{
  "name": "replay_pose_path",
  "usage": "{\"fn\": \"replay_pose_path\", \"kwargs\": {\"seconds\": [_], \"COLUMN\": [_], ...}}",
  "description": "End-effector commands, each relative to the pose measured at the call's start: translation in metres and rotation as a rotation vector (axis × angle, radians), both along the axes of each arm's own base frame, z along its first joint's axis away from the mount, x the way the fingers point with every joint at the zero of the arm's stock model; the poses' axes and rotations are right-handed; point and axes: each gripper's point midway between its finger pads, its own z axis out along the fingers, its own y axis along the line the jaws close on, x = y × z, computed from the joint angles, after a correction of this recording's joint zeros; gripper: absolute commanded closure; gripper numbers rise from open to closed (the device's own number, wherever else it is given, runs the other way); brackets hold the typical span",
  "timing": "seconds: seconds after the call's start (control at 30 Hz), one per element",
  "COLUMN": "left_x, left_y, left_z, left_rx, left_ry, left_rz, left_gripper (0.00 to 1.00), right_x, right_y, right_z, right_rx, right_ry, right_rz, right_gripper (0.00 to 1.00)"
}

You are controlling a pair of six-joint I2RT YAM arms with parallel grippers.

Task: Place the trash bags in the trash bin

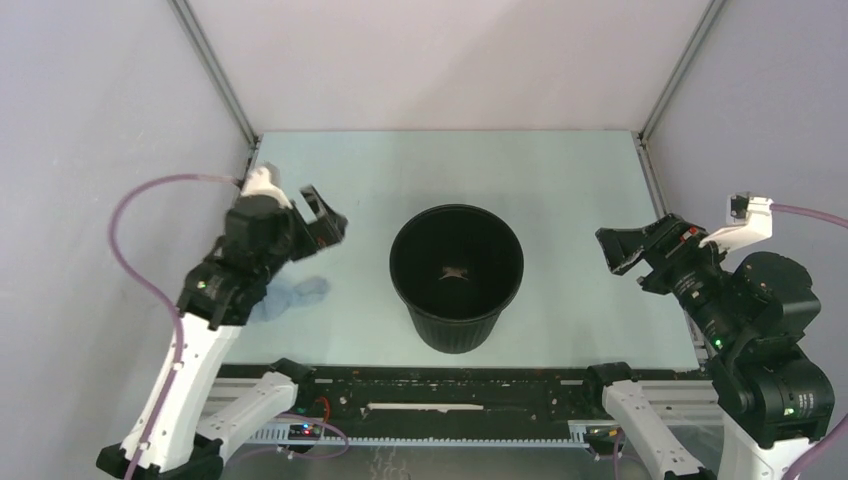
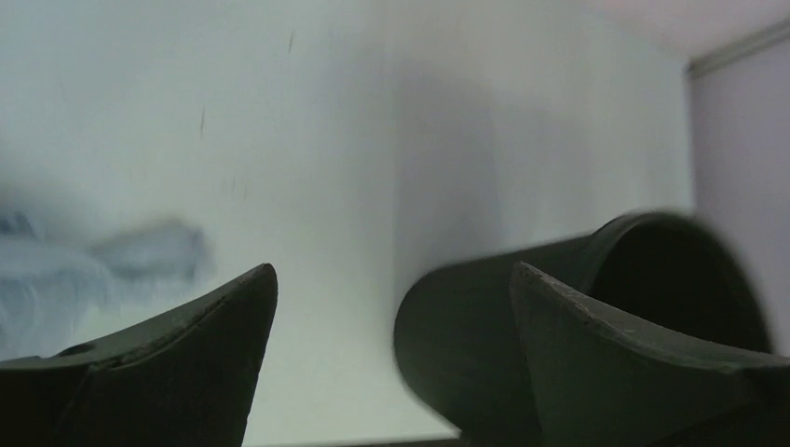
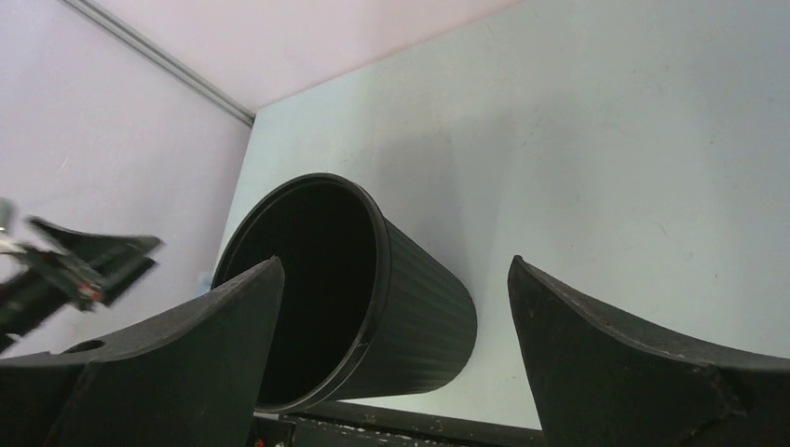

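The black round ribbed trash bin stands upright in the middle of the table, its mouth open upward. It shows in the left wrist view and the right wrist view. The pale blue trash bag lies crumpled on the table left of the bin, partly under my left arm, and shows blurred in the left wrist view. My left gripper is open and empty, raised above the table left of the bin. My right gripper is open and empty, right of the bin.
The pale table is enclosed by grey walls with metal corner posts. A black rail with cables runs along the near edge by the arm bases.
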Motion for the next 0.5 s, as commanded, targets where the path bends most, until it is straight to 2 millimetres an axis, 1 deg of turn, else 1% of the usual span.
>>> {"fn": "replay_pose_path", "kwargs": {"seconds": [0.0, 0.07, 0.1, 0.13, 0.17, 0.2, 0.23, 0.3, 0.4, 0.47], "left_x": [-0.037, -0.051, -0.059, -0.066, -0.072, -0.077, -0.081, -0.086, -0.087, -0.085], "left_y": [-0.017, -0.020, -0.025, -0.035, -0.049, -0.061, -0.070, -0.078, -0.090, -0.102], "left_z": [-0.086, -0.115, -0.132, -0.144, -0.154, -0.161, -0.164, -0.173, -0.193, -0.197], "left_rx": [-0.036, -0.067, -0.113, -0.178, -0.254, -0.309, -0.336, -0.319, -0.299, -0.290], "left_ry": [0.207, 0.242, 0.279, 0.299, 0.322, 0.333, 0.332, 0.341, 0.410, 0.432], "left_rz": [-0.099, -0.111, -0.119, -0.144, -0.184, -0.225, -0.257, -0.290, -0.324, -0.364], "left_gripper": [0.00, 0.00, 0.00, 0.00, 0.00, 0.02, 0.03, 0.03, 0.02, 0.03], "right_x": [0.001, 0.002, 0.001, 0.002, 0.002, 0.002, 0.002, 0.002, 0.000, -0.001], "right_y": [0.006, 0.007, 0.007, 0.007, 0.008, 0.007, 0.008, 0.007, 0.008, 0.009], "right_z": [0.009, 0.009, 0.009, 0.009, 0.009, 0.008, 0.008, 0.008, 0.008, 0.008], "right_rx": [0.013, 0.014, 0.015, 0.016, 0.016, 0.017, 0.018, 0.022, 0.029, 0.034], "right_ry": [-0.053, -0.057, -0.060, -0.063, -0.066, -0.068, -0.070, -0.070, -0.075, -0.074], "right_rz": [0.035, 0.038, 0.038, 0.039, 0.041, 0.040, 0.041, 0.035, 0.042, 0.046], "right_gripper": [0.00, 0.00, 0.00, 0.00, 0.01, 0.01, 0.00, 0.00, 0.01, 0.00]}}
